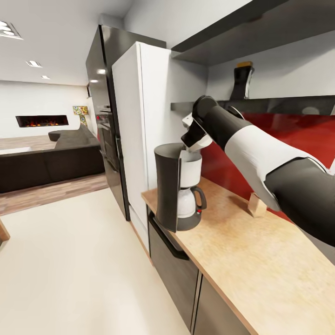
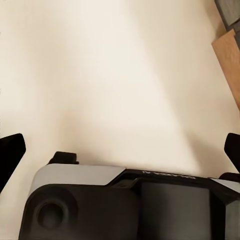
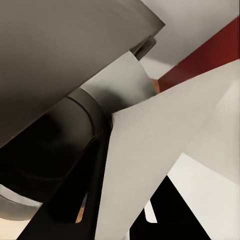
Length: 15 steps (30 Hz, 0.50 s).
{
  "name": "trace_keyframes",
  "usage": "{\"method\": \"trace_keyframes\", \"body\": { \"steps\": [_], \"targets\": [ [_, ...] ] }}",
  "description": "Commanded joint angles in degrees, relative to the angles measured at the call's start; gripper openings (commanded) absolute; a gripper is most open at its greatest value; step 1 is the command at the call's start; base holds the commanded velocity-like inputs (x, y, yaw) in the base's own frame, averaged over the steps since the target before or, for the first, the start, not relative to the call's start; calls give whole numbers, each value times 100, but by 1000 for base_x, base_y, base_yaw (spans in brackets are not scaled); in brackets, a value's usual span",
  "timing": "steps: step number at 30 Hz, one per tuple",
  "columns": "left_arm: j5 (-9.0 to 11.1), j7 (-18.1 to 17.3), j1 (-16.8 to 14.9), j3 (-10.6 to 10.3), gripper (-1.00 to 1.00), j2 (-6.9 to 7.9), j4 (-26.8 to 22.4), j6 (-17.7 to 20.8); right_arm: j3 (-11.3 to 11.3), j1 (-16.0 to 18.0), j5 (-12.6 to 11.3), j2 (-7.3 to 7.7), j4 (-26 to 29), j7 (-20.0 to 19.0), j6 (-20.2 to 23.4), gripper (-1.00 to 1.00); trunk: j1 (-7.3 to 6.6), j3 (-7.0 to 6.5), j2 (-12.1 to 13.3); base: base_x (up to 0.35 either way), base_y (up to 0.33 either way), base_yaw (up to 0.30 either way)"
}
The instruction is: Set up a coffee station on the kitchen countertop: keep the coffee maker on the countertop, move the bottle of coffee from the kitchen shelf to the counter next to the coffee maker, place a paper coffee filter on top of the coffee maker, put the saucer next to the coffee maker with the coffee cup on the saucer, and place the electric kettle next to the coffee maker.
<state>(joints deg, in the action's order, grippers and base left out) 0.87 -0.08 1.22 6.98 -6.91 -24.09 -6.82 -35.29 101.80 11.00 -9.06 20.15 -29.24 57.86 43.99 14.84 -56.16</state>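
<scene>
While my right end effector (image 1: 191,135) clamps the paper coffee filter (image 3: 165,150), its cone tip points down over the coffee maker (image 1: 179,190).

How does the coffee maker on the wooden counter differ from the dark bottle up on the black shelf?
The tall dark grey coffee maker with white carafe stands on the light wood-grain countertop; the small dark bottle with amber lid stands on the glossy black shelf above. The machine looks far bigger. Both are upright.
</scene>
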Motion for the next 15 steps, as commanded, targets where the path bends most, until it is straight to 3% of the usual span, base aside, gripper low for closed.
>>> {"method": "trace_keyframes", "body": {
  "steps": [1, 15],
  "targets": [
    [9, -1, 1, 14, 100, -5, -8, -5, -55, 6, 43, 1, -15, -51, 14, -100, 2, 6, -4, 122, 90, 0],
    [10, 1, 1, 14, 100, -4, -8, -9, -126, 0, 42, 0, -142, -55, 13, -100, 2, 6, -4, 62, 49, 0]
  ]
}}
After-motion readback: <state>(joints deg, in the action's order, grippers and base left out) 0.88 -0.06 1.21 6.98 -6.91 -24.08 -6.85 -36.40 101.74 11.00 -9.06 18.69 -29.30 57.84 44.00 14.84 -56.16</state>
